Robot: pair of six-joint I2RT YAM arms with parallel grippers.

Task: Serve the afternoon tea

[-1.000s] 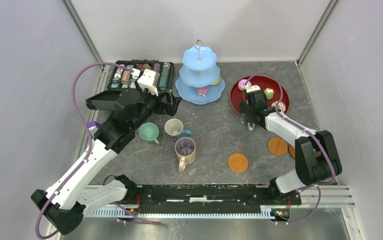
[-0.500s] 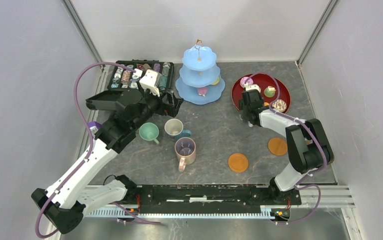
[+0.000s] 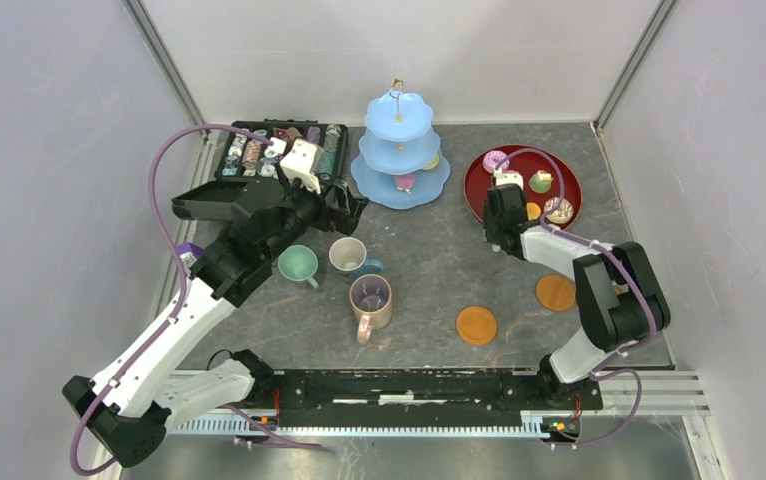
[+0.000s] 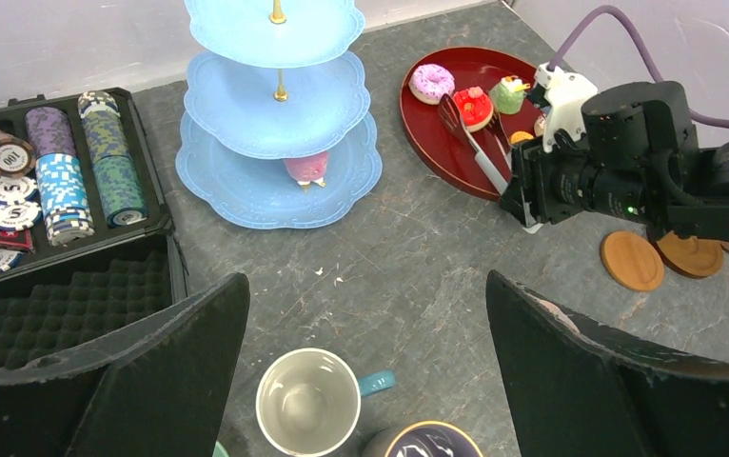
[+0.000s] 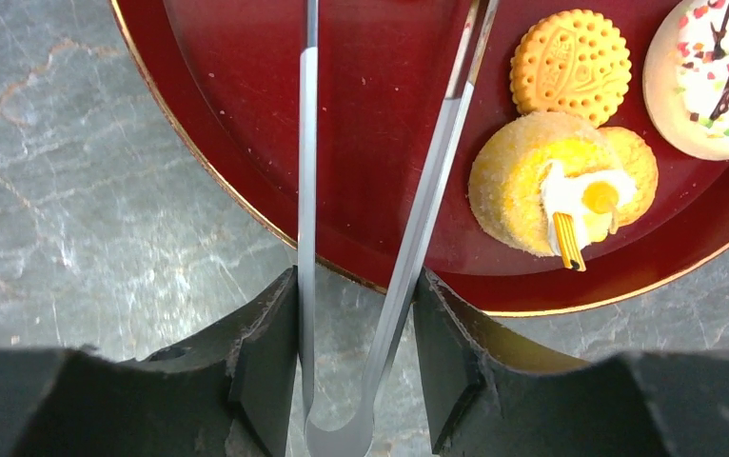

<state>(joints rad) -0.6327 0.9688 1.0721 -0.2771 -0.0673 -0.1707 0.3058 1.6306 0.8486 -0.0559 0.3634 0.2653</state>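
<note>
The pale-blue stand (image 3: 399,150) has a pink pastry (image 4: 306,168) on its lowest tier. Several more pastries lie on the red tray (image 3: 474,200): a yellow roll (image 5: 522,190), a biscuit (image 5: 570,62) and a pink doughnut (image 4: 431,82). My right gripper (image 5: 356,286) sits at the tray's near-left edge, its fingers pressed on both arms of the metal tongs (image 5: 418,209). The tong tips reach toward a red pastry (image 4: 473,105). My left gripper (image 4: 365,286) hangs open above the white-and-blue mug (image 4: 305,400), beside the mint mug (image 3: 297,264) and the pink-purple mug (image 3: 370,298).
Two brown coasters (image 3: 476,325) (image 3: 555,292) lie on the table in front of the right arm. A black case (image 4: 56,238) of chips stands open at the back left, close to the left gripper. Grey walls enclose the table.
The right gripper has slid toward the tray's edge and its fingers have closed in onto the tongs' arms. The left arm has hardly moved.
</note>
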